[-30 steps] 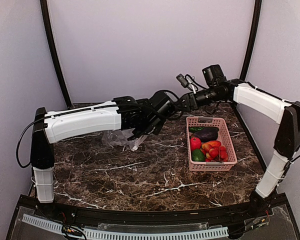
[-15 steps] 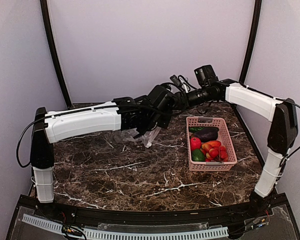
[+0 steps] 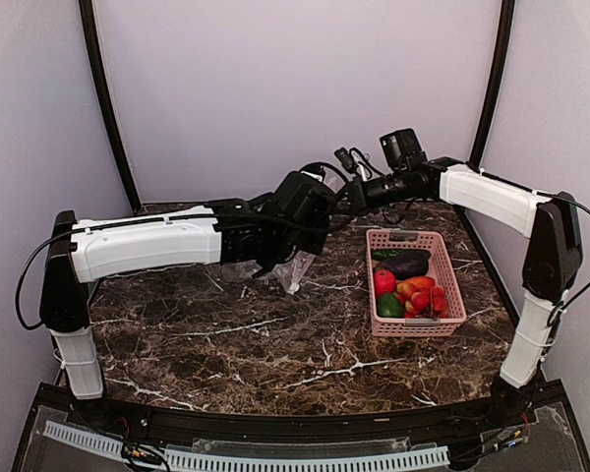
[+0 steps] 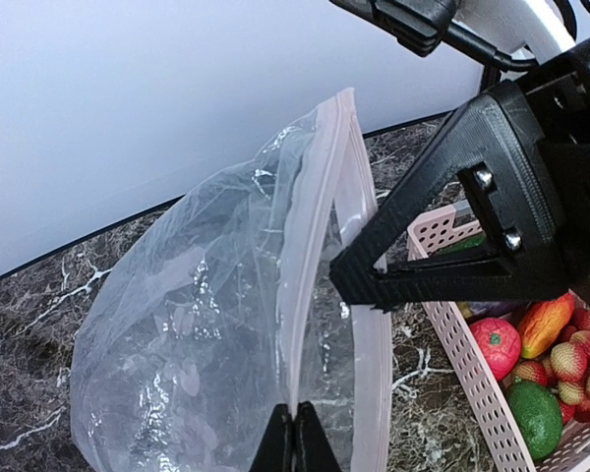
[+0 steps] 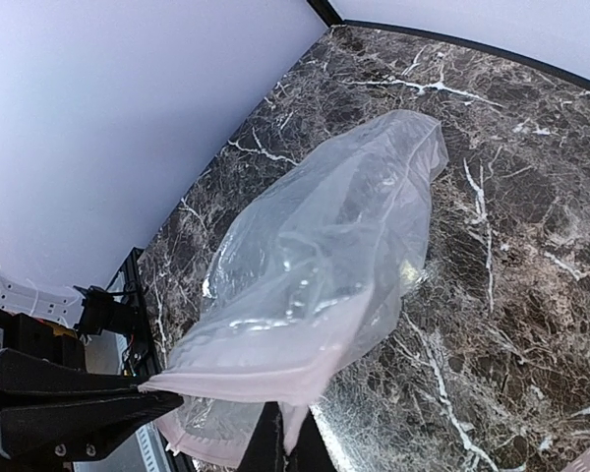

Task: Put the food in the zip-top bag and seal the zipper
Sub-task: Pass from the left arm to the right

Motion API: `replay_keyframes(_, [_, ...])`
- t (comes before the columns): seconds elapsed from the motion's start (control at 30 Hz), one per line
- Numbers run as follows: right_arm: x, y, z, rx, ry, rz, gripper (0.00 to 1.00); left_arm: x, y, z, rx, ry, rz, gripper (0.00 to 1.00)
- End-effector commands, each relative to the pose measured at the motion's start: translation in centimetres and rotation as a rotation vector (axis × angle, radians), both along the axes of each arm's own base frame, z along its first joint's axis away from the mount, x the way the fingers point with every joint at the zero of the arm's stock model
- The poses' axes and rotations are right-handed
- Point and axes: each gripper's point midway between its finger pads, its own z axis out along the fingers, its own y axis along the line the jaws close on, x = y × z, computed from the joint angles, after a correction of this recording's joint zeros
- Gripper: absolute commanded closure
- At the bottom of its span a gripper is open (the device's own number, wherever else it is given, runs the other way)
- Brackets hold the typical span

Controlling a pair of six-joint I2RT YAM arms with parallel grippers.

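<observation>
Top view first: the left arm [image 3: 147,246] and right arm [image 3: 487,197] both reach to the back middle of the marble counter [image 3: 275,344], and their wrists crowd together there. A bit of the clear zip-top bag [image 3: 293,267] hangs out below the left wrist. The food is all in the pink basket [image 3: 454,295] just to the right. There's a dark eggplant [image 3: 408,263] at the far end with a green cucumber [image 3: 383,254] beside it. Nearer sit a red pomegranate [image 3: 384,282], a green avocado [image 3: 389,306] and the red lychees. Can't tell how either gripper stands from up here, too much arm in the way.

Left wrist view: the left gripper [image 4: 295,444] has its fingers pressed together on the pale pinkish zipper [image 4: 320,236], which runs up and away from it. The right gripper [image 4: 349,280] comes in from the right, one black finger against the bag's mouth. The two lips of the mouth stand a little apart. An orange piece [image 4: 546,324] shows in the basket behind.

Right wrist view: the right gripper is pinched tight on the zipper edge at the bottom of the frame. The left gripper clamps the same edge off at the lower left. The crinkly bag body billows away over the counter. Can't tell whether its far end touches the marble.
</observation>
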Motion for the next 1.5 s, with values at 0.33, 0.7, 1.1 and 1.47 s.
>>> replay_keyframes(0.33, [1.1, 1.3, 0.4, 0.058, 0.035, -0.012, 0.50, -0.3, 2.0, 3.8, -0.104, -0.087, 0.032, 0.99])
replay_keyframes(0.7, [0.7, 2.2, -1.0, 0.069, 0.127, -0.011, 0.90, -0.1, 2.5, 3.6, -0.115, -0.095, 0.065, 0.99])
replay_keyframes(1.1, [3.1, -1.7, -1.3, -0.088, 0.075, -0.286, 1.00, -0.2, 4.5, 3.5, -0.115, -0.112, 0.100, 0.88])
replay_keyframes(1.47, [3.1, -1.3, 0.6, -0.085, 0.058, -0.338, 1.00, -1.4, -2.4, 4.0, -0.228, -0.084, -0.220, 0.20])
